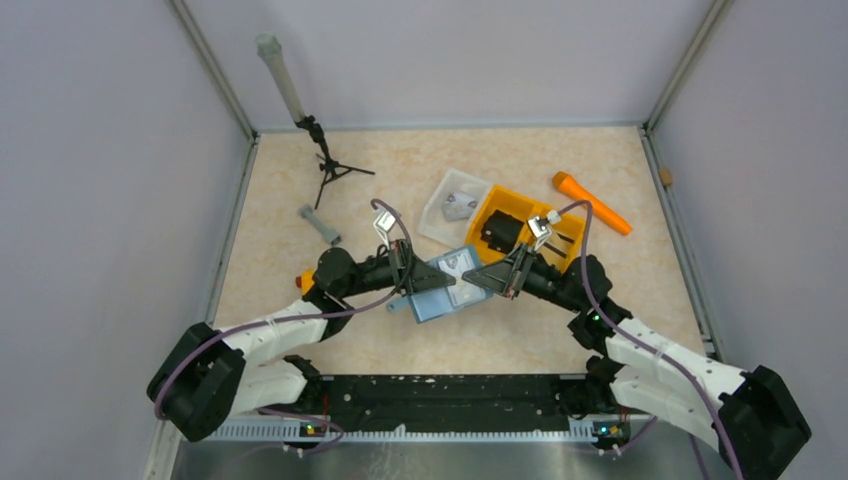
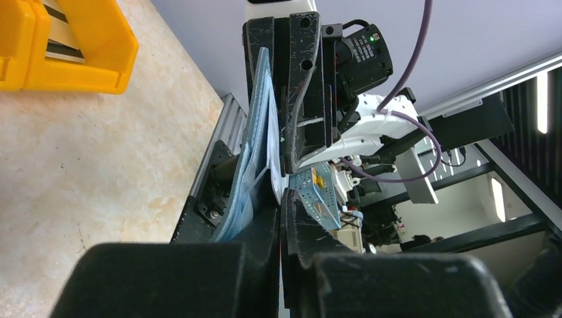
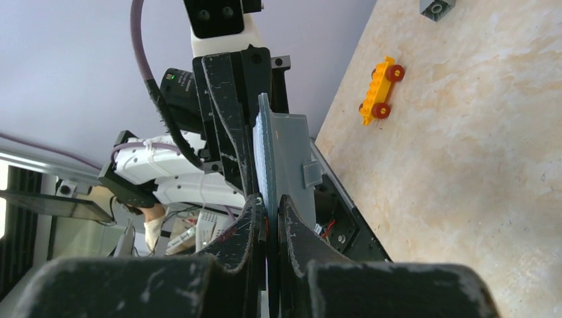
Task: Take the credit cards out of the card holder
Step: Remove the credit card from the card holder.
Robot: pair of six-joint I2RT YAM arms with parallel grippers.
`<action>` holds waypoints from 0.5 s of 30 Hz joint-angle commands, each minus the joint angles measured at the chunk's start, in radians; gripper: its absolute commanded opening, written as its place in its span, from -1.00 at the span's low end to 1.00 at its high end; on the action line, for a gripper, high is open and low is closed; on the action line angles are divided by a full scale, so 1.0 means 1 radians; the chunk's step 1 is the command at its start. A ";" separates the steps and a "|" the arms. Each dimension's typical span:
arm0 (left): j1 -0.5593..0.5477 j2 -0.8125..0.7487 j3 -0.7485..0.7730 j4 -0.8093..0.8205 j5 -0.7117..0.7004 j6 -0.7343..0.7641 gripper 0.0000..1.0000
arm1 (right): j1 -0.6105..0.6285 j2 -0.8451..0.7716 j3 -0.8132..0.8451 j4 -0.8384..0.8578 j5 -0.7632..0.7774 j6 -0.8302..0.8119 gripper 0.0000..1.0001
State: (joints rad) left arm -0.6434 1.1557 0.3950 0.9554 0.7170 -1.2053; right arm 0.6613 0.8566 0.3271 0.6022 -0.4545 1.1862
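Between the two arms, over the middle of the tabletop (image 1: 400,170), the teal-blue card holder (image 1: 437,300) is spread open with its grey panel facing the overhead camera. The left tool (image 2: 280,199) is pinched tight near the holder's middle. The right tool (image 3: 268,202) is clamped narrow on the holder's right part, so the holder spans the gap between both tips. An orange bin (image 1: 492,205) sits just behind the right tool.

The card holder (image 1: 437,292) at frame centre is teal-blue, with a paler panel that looks grey-white from above. The table (image 1: 500,335) is cream with faint tan marbling. Toward the upper right, the divided bin (image 1: 520,205) is orange-yellow and the tool (image 1: 592,202) is orange. The toy car (image 3: 379,91) is yellow with red wheels.
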 commanded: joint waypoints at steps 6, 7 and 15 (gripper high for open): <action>0.039 -0.051 -0.027 0.046 0.008 0.019 -1.00 | -0.007 0.000 -0.038 0.168 -0.018 0.080 -0.73; 0.039 -0.050 -0.027 0.046 0.008 0.018 -1.00 | -0.007 0.005 -0.038 0.175 -0.024 0.083 -0.74; 0.052 -0.056 -0.039 0.029 0.020 0.017 -1.00 | -0.013 -0.041 -0.026 0.103 -0.001 0.051 -0.84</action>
State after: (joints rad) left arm -0.6140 1.1275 0.3729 0.9493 0.7395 -1.2053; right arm 0.6579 0.8619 0.2890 0.6842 -0.4614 1.2507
